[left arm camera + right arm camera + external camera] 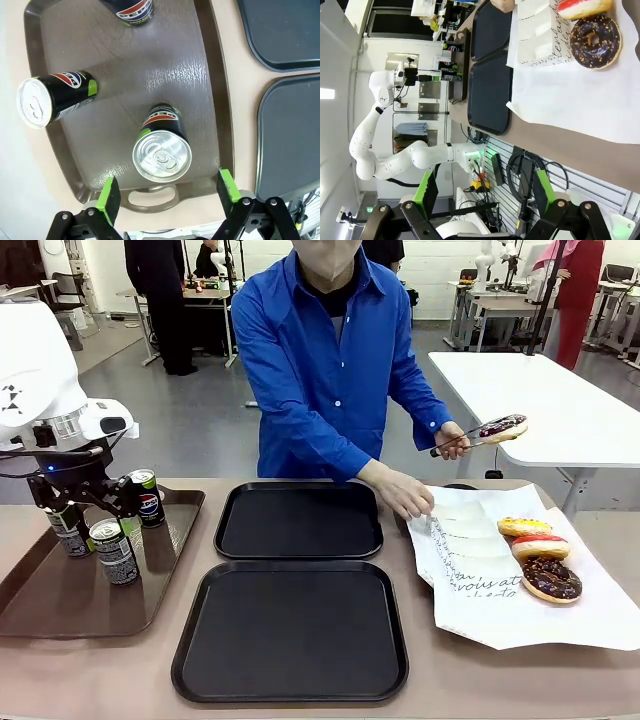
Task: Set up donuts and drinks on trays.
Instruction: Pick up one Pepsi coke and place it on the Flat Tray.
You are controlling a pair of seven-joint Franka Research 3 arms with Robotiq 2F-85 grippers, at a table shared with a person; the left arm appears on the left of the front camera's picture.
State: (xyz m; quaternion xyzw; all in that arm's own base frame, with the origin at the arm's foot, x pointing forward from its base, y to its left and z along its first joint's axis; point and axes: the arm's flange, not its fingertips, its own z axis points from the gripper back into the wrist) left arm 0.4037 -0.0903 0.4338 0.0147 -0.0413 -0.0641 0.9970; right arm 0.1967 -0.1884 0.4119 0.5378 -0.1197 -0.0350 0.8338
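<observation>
Front view
- left gripper (88,508): hangs low over the brown tray (60,615), among the cans, jaws spread
- cans: three, upright on the brown tray at the desk's (90,680) left end — near can (113,551), left can (68,531), far can (148,497)
- far black tray (298,521): mid desk, bare
- near black tray (292,631): just in front of the far one, bare
- paper sheet (530,625): right end of the desk, white sleeves (470,532) lying on it
- donuts on sheet: yellow donut (524,527), pink donut (540,546), chocolate donut (551,579), in a row, touching
- person: one hand (404,492) on the sheet's edge, other hand (452,438) holds tongs (470,440) gripping a dark-iced donut (503,428) in the air

Left wrist view
- left gripper (168,192): wide open, holds nothing — green pads (109,197) stand clear on either side of a can's (161,154) silver top
- other cans: one toward picture left, one at the top edge
- black trays: both off the brown tray's right side

Right wrist view
- right gripper (486,187): wide open, nothing between the pads (543,185); well off the desk's edge
- donuts: chocolate and pink at the top right, on the sheet
</observation>
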